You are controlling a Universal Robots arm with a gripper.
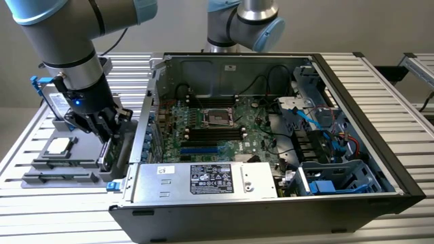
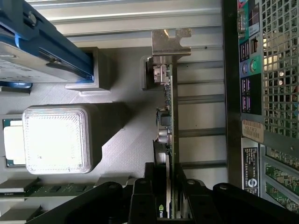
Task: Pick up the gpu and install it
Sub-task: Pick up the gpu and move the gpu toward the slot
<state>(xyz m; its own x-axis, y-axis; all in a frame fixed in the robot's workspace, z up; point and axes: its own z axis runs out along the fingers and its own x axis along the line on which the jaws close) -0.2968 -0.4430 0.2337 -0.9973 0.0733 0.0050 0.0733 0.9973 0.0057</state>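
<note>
claw [image 1: 101,131] down over the grey holder [image 1: 40,179] at the exterior view's left, and it's pinched on the gpu [image 1: 109,152]. from the wrist view the claw [image 2: 171,206] has the card between its jaws, a dark finger [image 2: 147,198] snug against each face, no gap showing. the gpu [image 2: 171,116] stands on edge, upright, and by the look of it sits low in its slot in the holder, not lifted yet. its silver bracket [image 2: 171,42] is at the far end from the grip. just beside it runs the side wall of the open computer case [image 1: 146,127]; the motherboard [image 1: 203,133] lies well apart inside.

now the worries, all judgement. the grip looks to be off toward one end, so the bracket end may sag once the card comes free, and a tilted card can bind in the holder and drag the whole thing with it. it's a thin edge to hold: if the bite is shallow the card may swivel or slip. the case wall is very near, so any swing could knock the bracket against it. the cpu chip [image 1: 58,146] and the blue-framed hard drive [image 1: 53,99] share that holder, and a jolt could shake them too.
</note>
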